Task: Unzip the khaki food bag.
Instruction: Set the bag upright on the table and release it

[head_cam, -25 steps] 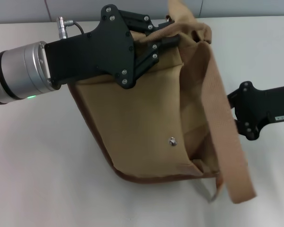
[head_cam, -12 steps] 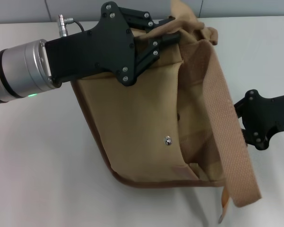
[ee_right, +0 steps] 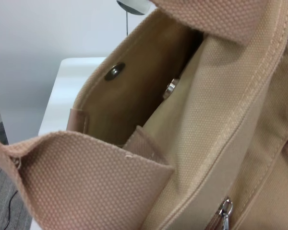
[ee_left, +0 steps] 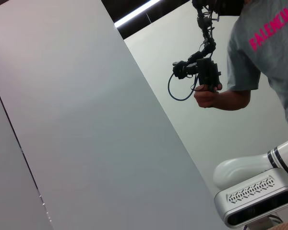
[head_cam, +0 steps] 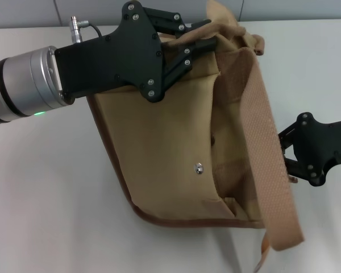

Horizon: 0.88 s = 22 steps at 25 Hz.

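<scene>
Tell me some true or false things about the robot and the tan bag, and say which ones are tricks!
1. The left pincer is up at the top edge of the khaki food bag. True.
2. The bag is bright blue. False: it is tan with darker brown trim.
3. The right pincer is beside the bag's right side, next to a webbing handle. True.
4. The bag sits inside a basket. False: it lies on the white table.
5. A metal snap button shows on the bag's front. True.
6. The right wrist view shows no zipper at all. False: a metal zipper pull shows at its lower edge.
</scene>
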Tool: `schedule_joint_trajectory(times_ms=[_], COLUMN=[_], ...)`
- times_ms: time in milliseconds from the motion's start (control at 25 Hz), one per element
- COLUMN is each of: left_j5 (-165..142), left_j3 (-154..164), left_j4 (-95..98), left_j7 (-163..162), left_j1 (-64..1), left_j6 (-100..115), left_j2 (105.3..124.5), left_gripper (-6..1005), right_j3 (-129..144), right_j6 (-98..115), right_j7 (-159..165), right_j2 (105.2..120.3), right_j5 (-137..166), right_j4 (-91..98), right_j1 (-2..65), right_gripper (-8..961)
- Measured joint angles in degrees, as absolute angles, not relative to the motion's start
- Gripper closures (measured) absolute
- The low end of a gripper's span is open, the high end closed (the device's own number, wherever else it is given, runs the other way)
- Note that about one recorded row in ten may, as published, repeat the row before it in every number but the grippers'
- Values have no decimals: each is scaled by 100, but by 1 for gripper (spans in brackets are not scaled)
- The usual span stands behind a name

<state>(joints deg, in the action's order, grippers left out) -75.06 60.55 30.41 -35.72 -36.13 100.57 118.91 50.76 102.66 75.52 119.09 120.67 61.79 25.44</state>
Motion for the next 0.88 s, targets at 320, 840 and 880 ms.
schedule_joint_trajectory(times_ms=[320,840,880], left_j5=[-7445,-7435,-7436], left_j3=[6056,6056,6056], left_j4=[3029,3023,3024], left_j7=[-3561,-3551,-3551], left_j1=[-3607,-3619,-3620], left_j6=[10054,10011,10008], left_j2=[11891,11899,11900], left_gripper=[846,842,842], right_j3=[4936,4362,4329], right_j6=[10505,11011,11066], right_j7=[7499,7299,7287], right_j2=[11918,11886,11881], right_j5=[11984,11938,11938], right_j4=[6198,6211,6206], right_j1=[2456,2162,2138], right_gripper=[930,934,934])
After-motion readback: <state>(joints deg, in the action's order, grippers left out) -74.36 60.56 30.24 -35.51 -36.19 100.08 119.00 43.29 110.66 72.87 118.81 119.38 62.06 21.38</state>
